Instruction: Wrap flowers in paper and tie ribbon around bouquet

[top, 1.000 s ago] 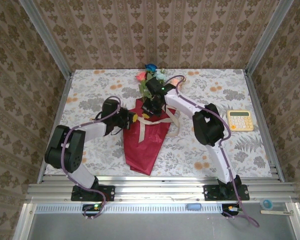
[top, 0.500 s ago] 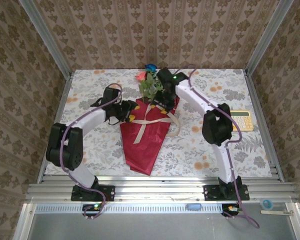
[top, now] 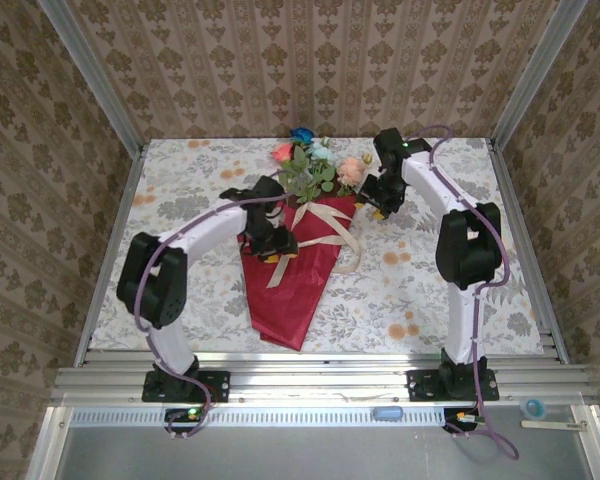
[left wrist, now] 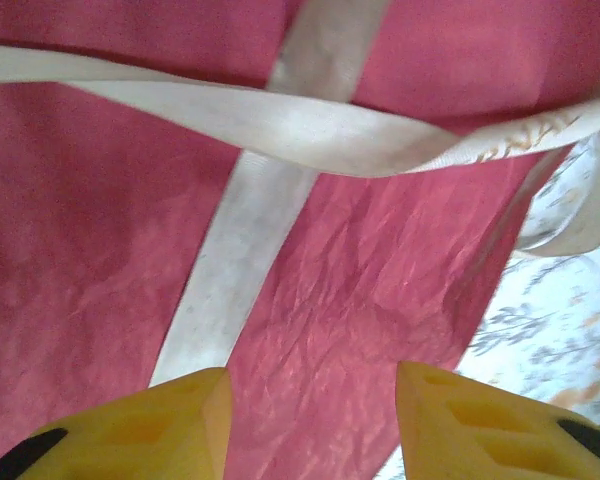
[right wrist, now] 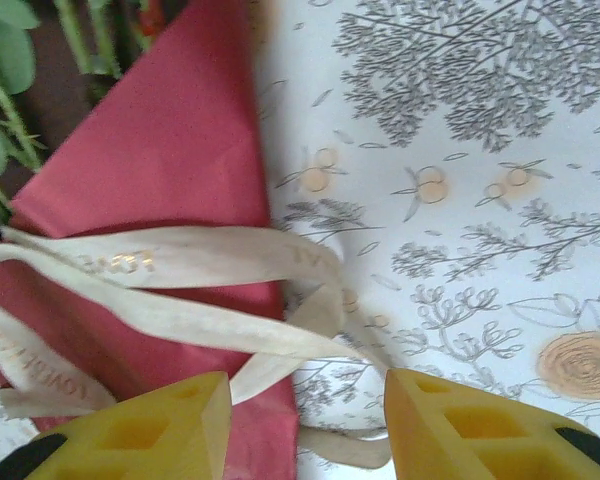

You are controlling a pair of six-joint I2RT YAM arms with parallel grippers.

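Note:
The bouquet lies on the table as a dark red paper [top: 295, 290] cone, its tip toward the near edge. The flowers [top: 305, 170] stick out at the far end. A beige ribbon [top: 325, 222] is crossed loosely over the cone's upper part, with a loop trailing off its right side. My left gripper [top: 278, 250] hovers open over the cone; its yellow fingers [left wrist: 180, 425] straddle bare paper [left wrist: 380, 290] just below the crossed ribbon [left wrist: 310, 125]. My right gripper [top: 373, 207] stands open to the right of the cone's mouth, over ribbon strands [right wrist: 180, 265], the paper's edge [right wrist: 170, 150] and green stems [right wrist: 0, 120].
The floral tablecloth [top: 420, 290] covers the table, with patterned walls on three sides. An aluminium rail [top: 320, 380] runs along the near edge, where both arm bases are fixed. The right arm's elbow [top: 467, 245] stands tall at the right.
Both grippers were shut and are now open, and the ribbon lies free. The left gripper turned above the cone and moved slightly toward the near edge. The right gripper swung back and right, off the bouquet.

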